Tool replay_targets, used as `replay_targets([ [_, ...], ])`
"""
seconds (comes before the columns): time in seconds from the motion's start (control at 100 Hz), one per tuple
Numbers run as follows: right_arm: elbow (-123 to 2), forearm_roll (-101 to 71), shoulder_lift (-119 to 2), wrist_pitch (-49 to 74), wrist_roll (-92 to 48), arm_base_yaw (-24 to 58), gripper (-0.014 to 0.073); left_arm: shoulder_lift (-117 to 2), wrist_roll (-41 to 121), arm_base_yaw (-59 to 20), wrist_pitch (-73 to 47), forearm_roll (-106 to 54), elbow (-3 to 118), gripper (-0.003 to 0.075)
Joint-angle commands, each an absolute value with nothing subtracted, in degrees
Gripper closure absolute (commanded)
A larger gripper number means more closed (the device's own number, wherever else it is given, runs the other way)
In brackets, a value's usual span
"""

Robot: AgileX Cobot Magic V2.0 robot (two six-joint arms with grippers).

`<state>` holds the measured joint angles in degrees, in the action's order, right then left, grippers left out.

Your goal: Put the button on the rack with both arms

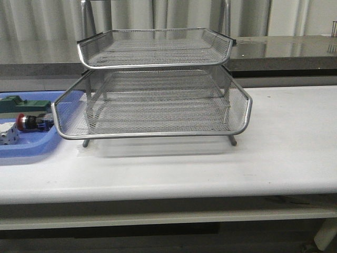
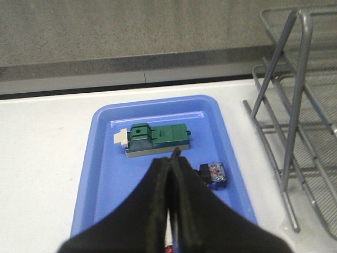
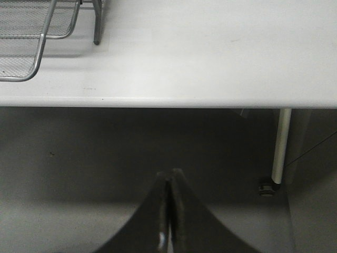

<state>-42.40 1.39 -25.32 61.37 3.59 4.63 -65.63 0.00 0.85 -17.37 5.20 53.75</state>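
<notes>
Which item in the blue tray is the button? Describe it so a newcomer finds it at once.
Start at the big wire rack; the blue tray lies on the table at its left. The button lies on its side there, just beside the rack's lower tray. Only it has a red cap, unlike the green block behind and the white piece in front.

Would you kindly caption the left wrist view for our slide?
Closed black left gripper above blue plastic tray holding green block and button, beside silver wire rack.

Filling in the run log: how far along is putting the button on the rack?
Nothing is done yet. The button lies in the blue tray, left of the rack. The left end effector hangs shut over the tray; the right end effector is shut off the table edge. Grasp, transfer and placement remain.
</notes>
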Motion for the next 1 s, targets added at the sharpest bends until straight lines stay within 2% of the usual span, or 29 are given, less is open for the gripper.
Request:
replay_targets([
  [0.0, -44.3, 1.83, -25.64, 57.95, 3.47, 4.33, 0.0709, -68.83, 4.49, 1.07, -16.24, 5.25, 58.72, 0.0741],
  [0.18, -44.3, 1.83, -25.64, 57.95, 3.47, 4.33, 0.0709, -76.98, 11.62, 1.07, -27.46, 4.73, 66.33, 0.0737],
  [0.25, -44.3, 1.83, -25.64, 57.95, 3.47, 4.33, 0.0709, -79.6, 14.81, 1.07, -30.37, 2.84, 69.13, 0.0699],
  [0.32, -44.3, 1.83, -25.64, 57.95, 3.47, 4.33, 0.0709, -81.63, 18.64, 1.07, -33.12, -0.36, 71.63, 0.0601],
  [0.44, -44.3, 1.83, -25.64, 57.95, 3.47, 4.33, 0.0709, -84.18, 20.84, 1.07, -36.81, -2.71, 74.96, 0.0332],
  [0.49, -44.3, 1.83, -25.64, 57.95, 3.47, 4.33, 0.0709, -84.84, 20.84, 1.07, -37.61, -2.3, 75.65, 0.0253],
  [0.54, -44.3, 1.83, -25.64, 57.95, 3.47, 4.33, 0.0709, -85.24, 20.84, 1.07, -37.75, -2.2, 75.86, 0.0214],
  [0.85, -44.3, 1.83, -25.64, 57.95, 3.47, 4.33, 0.0709, -86.27, 21.3, 1.07, -37.23, -4.32, 76.29, 0.0242],
  [0.99, -44.3, 1.83, -25.64, 57.95, 3.47, 4.33, 0.0709, -89.02, 27.9, 1.07, -39.42, -6.48, 78.72, 0.0242],
])
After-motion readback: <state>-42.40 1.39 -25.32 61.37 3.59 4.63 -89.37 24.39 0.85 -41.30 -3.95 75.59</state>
